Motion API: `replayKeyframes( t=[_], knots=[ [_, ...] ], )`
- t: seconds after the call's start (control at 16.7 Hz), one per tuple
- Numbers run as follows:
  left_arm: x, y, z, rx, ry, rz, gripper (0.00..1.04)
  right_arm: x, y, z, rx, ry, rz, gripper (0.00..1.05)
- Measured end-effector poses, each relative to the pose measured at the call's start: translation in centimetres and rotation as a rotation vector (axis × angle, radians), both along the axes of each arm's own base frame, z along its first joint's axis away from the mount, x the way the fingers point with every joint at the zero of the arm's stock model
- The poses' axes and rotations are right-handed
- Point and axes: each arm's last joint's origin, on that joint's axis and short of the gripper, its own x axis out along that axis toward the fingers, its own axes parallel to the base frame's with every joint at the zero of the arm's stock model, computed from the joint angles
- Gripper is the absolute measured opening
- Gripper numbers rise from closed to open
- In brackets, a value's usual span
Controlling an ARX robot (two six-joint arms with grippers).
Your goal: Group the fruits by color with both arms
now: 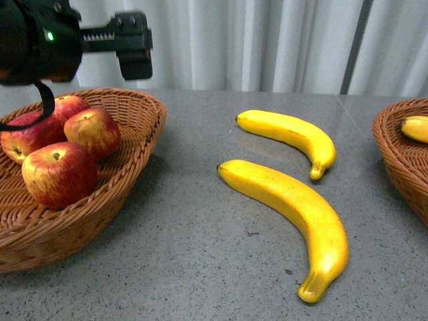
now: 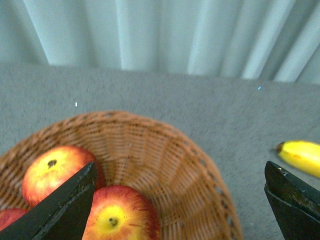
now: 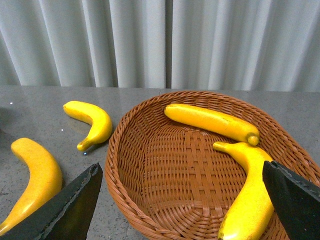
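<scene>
Several red apples (image 1: 60, 174) lie in the left wicker basket (image 1: 144, 134). Two show close in the left wrist view (image 2: 120, 215), between my open fingers. My left gripper (image 1: 134, 47) hovers open and empty above that basket's far side, and it also shows in its wrist view (image 2: 180, 200). Two yellow bananas lie on the grey table, one farther (image 1: 287, 134) and a longer one nearer (image 1: 294, 207). My right gripper (image 3: 182, 200) is open and empty over the right basket (image 3: 125, 150), which holds two bananas (image 3: 212, 120) (image 3: 250, 200). The right arm is out of the front view.
The right basket's rim (image 1: 394, 147) shows at the front view's right edge with one banana (image 1: 416, 128) in it. A pale curtain (image 1: 267, 40) hangs behind the table. The two table bananas also show in the right wrist view (image 3: 92, 120) (image 3: 35, 175).
</scene>
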Motion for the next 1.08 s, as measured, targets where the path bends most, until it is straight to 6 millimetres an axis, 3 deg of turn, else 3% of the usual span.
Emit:
replayKeyframes(
  t=[0.12,0.24,0.36,0.48,0.6,0.78,1.08],
  knots=[
    [-3.2,-0.8,2.8,0.025,-0.12,-0.04,0.98,0.0,0.0,0.0,0.0,0.0,0.0,0.98],
    [-6.5,-1.1,3.9,0.057,-0.175,-0.063,0.98,0.0,0.0,0.0,0.0,0.0,0.0,0.98],
    [-10.2,0.6,4.5,0.028,-0.296,0.018,0.78,0.0,0.0,0.0,0.0,0.0,0.0,0.98],
    [-12.5,3.2,2.6,0.03,-0.307,0.063,0.57,0.0,0.0,0.0,0.0,0.0,0.0,0.98],
    [-14.1,4.6,-0.6,0.047,-0.242,0.045,0.33,0.0,0.0,0.0,0.0,0.0,0.0,0.98],
    [-16.2,5.9,-1.6,0.039,-0.275,0.045,0.04,0.0,0.0,0.0,0.0,0.0,0.0,0.98],
    [-18.5,7.2,-3.7,0.038,-0.257,0.04,0.02,0.0,0.0,0.0,0.0,0.0,0.0,0.98]
  ],
)
